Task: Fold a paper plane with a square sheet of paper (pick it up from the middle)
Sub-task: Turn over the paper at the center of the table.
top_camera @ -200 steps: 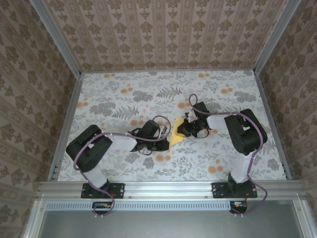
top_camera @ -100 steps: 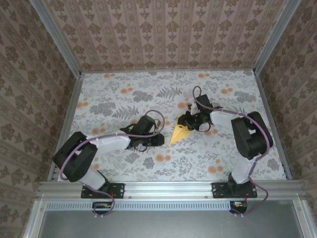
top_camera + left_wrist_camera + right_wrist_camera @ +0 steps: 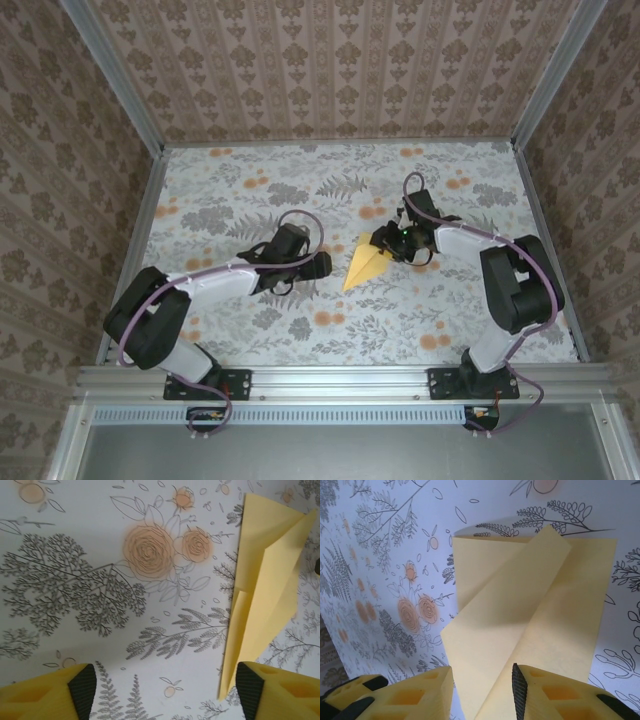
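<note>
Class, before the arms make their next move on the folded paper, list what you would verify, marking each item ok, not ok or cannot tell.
1. Paper plane lies on the table, folded to a point: ok.
2. Left end effector open wide: ok.
3. Plane's tip clear of the left fingers: cannot tell, it ends right beside one.
4. Right end effector open above the plane: ok.
5. Folds pressed flat: not ok, one flap looks lifted in the right wrist view.
</note>
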Robot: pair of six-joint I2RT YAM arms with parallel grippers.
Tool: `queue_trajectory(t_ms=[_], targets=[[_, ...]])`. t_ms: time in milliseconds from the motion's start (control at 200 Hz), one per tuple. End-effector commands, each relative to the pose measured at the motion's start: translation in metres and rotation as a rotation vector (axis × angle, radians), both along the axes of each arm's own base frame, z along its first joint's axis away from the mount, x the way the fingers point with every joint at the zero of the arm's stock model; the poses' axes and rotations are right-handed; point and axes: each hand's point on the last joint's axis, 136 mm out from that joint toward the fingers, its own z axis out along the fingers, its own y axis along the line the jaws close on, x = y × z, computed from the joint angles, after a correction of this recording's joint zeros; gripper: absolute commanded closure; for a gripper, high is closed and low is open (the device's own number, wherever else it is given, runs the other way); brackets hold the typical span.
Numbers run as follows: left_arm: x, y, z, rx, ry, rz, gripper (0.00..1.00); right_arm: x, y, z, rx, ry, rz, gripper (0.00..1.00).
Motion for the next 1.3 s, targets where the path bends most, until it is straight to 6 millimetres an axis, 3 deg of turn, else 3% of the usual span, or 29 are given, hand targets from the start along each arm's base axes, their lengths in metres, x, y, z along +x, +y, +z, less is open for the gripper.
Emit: queue_trajectory(t_ms=[0, 525, 810, 950, 1160, 1295], targets=[[0.011, 0.008, 0.005, -0.006, -0.010, 0.057, 0.18, -0.002, 0.004, -0.011, 0.024, 0.042, -0.005, 0.63], [0.018, 0.014, 0.011, -0.152, 0.057, 0.108, 0.04, 0.000, 0.031, -0.019, 0.154, 0.041, 0.049, 0.69], [0.018, 0.008, 0.016, -0.243, 0.088, 0.089, 0.04, 0.002, 0.044, -0.018, 0.212, 0.008, 0.047, 0.92], [0.018, 0.000, 0.028, -0.355, 0.097, 0.058, 0.05, 0.005, 0.051, 0.014, 0.278, -0.081, 0.084, 0.96], [0.015, -0.018, 0.062, -0.499, 0.062, -0.046, 0.04, 0.003, 0.076, 0.092, 0.503, -0.229, 0.216, 0.96], [0.014, -0.031, 0.087, -0.612, 0.015, -0.106, 0.01, 0.001, 0.084, 0.118, 0.596, -0.242, 0.231, 0.95]])
